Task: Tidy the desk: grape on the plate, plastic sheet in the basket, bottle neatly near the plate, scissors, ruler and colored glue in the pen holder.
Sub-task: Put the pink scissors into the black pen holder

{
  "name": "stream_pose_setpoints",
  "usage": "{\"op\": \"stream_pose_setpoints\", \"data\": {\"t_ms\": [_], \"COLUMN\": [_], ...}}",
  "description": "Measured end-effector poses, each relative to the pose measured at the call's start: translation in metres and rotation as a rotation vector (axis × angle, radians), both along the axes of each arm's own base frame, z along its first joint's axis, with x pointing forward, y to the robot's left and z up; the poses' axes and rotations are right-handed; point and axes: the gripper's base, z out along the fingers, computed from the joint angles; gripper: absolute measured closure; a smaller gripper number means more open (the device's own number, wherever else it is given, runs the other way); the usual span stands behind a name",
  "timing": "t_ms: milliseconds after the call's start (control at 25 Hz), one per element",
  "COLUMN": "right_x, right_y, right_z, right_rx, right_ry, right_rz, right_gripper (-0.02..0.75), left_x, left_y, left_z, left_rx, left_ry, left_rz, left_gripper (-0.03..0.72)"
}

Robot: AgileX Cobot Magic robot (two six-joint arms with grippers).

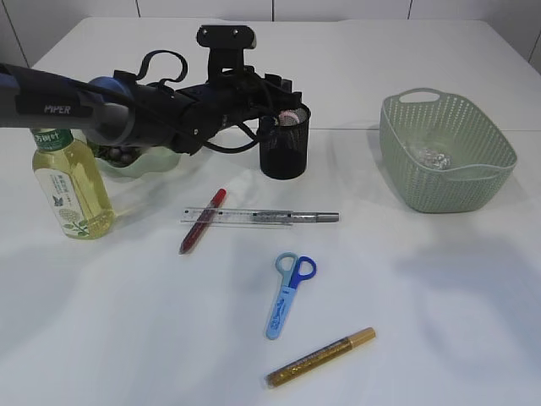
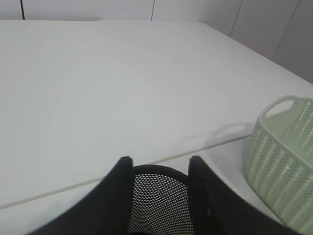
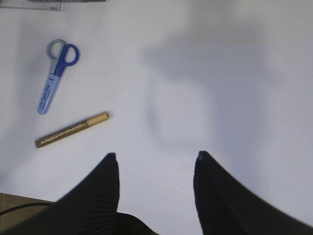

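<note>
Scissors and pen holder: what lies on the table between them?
In the exterior view, the ruler lies crosswise between scissors and pen holder, alongside a silver pen.

White table (image 1: 423,321), matt and plain, fills most of every view. A thin seam (image 2: 58,191) crosses it from side to side toward the far edge. Behind stands a pale tiled wall (image 1: 338,7). A brown patch of floor (image 3: 14,203) shows past the near edge
</note>
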Motion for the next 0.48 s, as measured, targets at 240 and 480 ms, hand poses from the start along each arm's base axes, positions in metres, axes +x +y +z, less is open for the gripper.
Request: {"op": "stream_pose_setpoints", "data": {"t_ms": [240, 480], "right_x": [0.000, 0.000], "right_y": [0.000, 0.000], "right_z": [0.000, 0.000], "right_rx": [0.000, 0.000], "right_ry": [0.000, 0.000], "right_rz": [0.000, 0.000], "right_gripper": [0.339, 0.339], "left_x": [-0.001, -0.011], "left_y": [0.001, 0.010], "left_z": [0.007, 0.046], "left_rx": [0.017, 0.082], "left_ry": [0.024, 0.114], "left_rz": [0.006, 0.030], "left_gripper": [0.409, 0.409]}}
